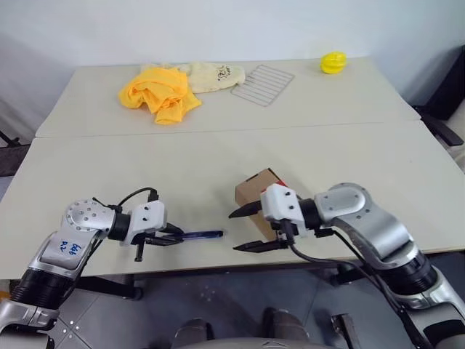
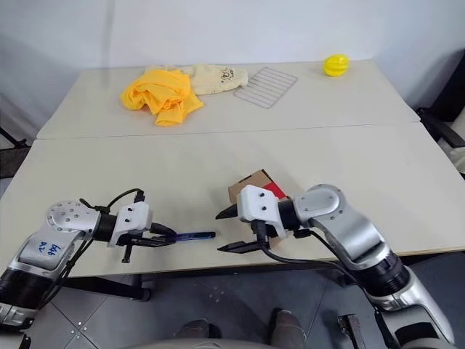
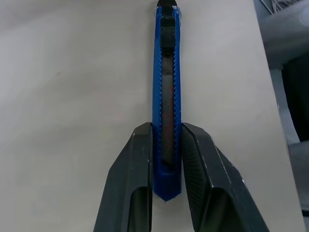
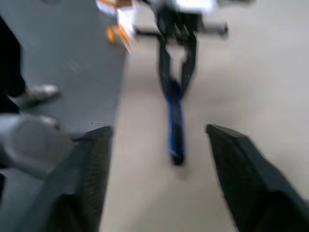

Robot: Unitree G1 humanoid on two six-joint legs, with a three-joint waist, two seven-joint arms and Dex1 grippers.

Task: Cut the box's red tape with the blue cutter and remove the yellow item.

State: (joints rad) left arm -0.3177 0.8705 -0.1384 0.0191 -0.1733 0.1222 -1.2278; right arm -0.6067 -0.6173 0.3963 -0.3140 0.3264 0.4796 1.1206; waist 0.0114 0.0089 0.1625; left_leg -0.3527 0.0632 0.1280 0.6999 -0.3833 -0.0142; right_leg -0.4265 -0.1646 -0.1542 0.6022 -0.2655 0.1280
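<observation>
Got the cutter
My left pincer clamps the slim blue plastic cutter; my right pincer, jaws apart, faces its tip.

Counted on the two adjoining surfaces: one cardboard box bearing one red tape, one blue cutter, one yellow cloth, one cream cloth, one wire rack, one lemon-yellow round object, and two robot hands, left hand and right hand.

Left gripper jaws clamped, right gripper jaws spread.
</observation>
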